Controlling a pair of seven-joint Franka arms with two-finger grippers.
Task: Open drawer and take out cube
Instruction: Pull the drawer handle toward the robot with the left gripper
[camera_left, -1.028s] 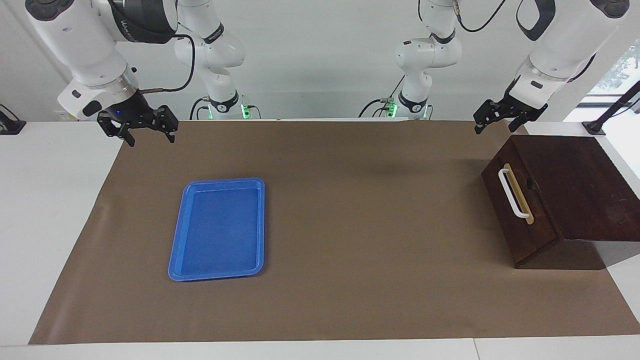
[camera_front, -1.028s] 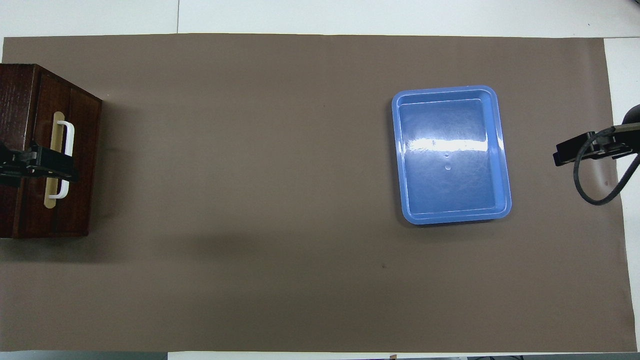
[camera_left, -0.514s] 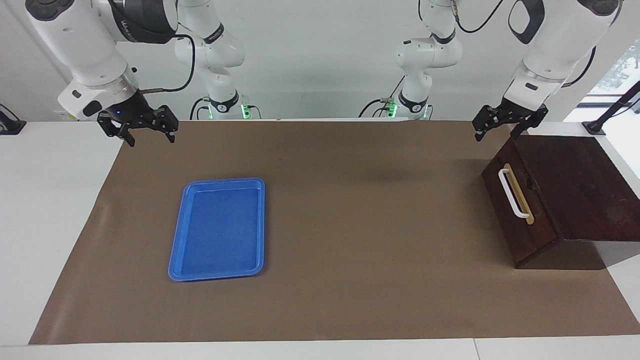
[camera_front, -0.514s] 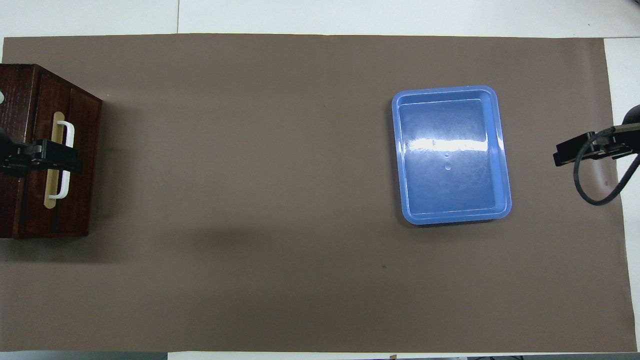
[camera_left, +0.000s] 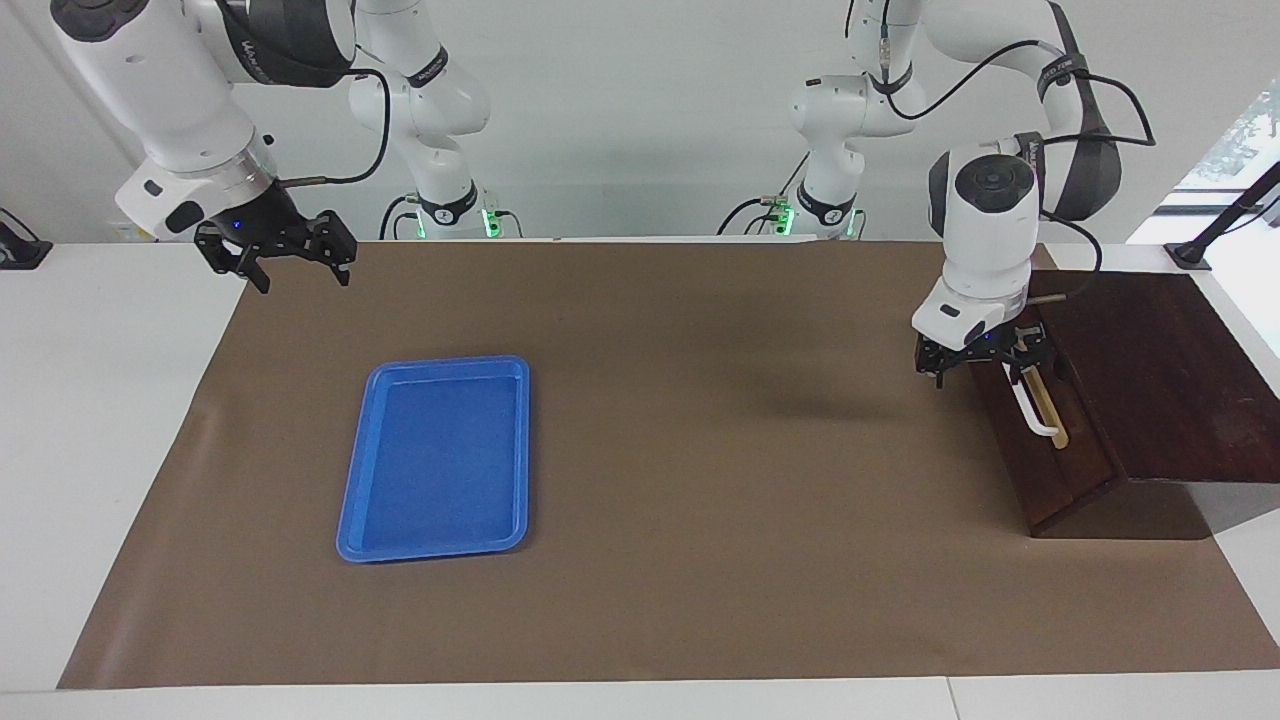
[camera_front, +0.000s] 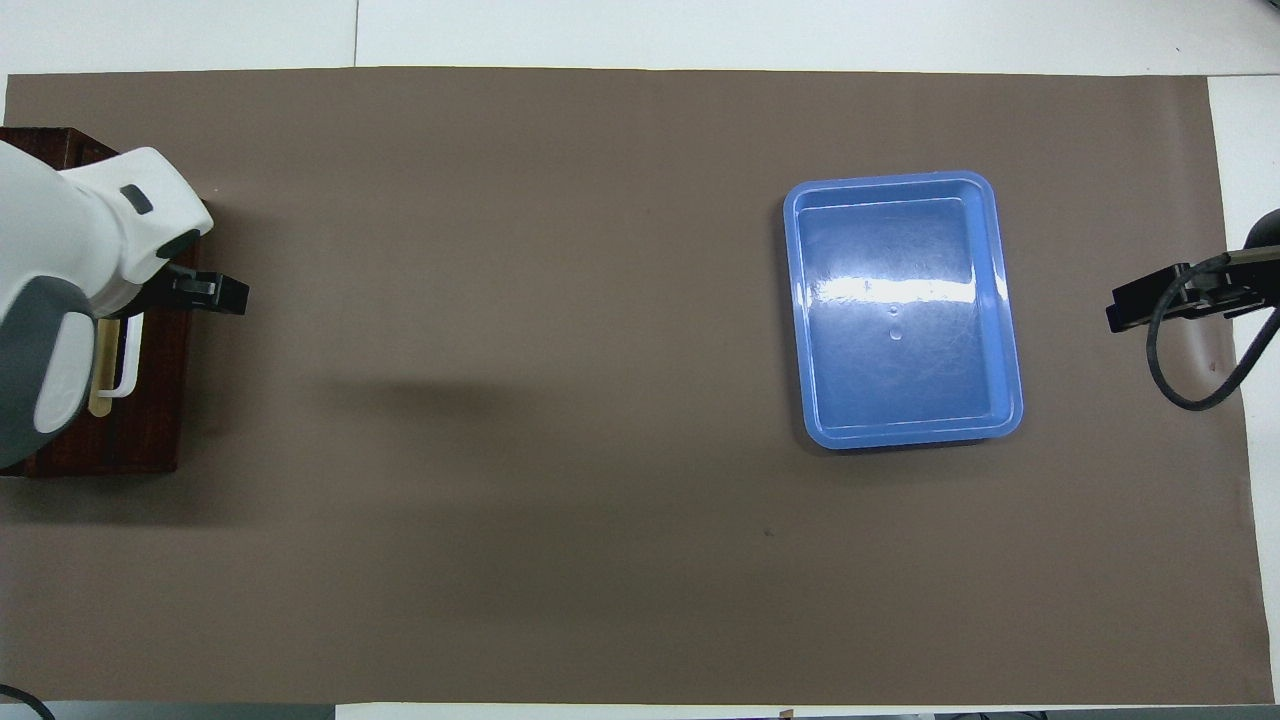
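Covering most of the frame is the brown mat (camera_left: 700, 560). Dark wooden box (camera_left: 1150, 380) sits mid right in the facing view, its drawer (camera_left: 1050, 460) shut; no cube showing. Blue tray (camera_left: 437, 457) lies lower left of centre. Left gripper (camera_left: 985, 362) is right at the white handle (camera_left: 1035, 415), jaws apart. Right gripper (camera_left: 290, 262) waits upper left, jaws apart too.

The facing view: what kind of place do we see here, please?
Most likely a robotics laboratory. Two white robot arms stand at a white table covered by a brown paper mat, against a plain white wall. A flat blue plastic tray and a dark wooden box are laid out like test props.
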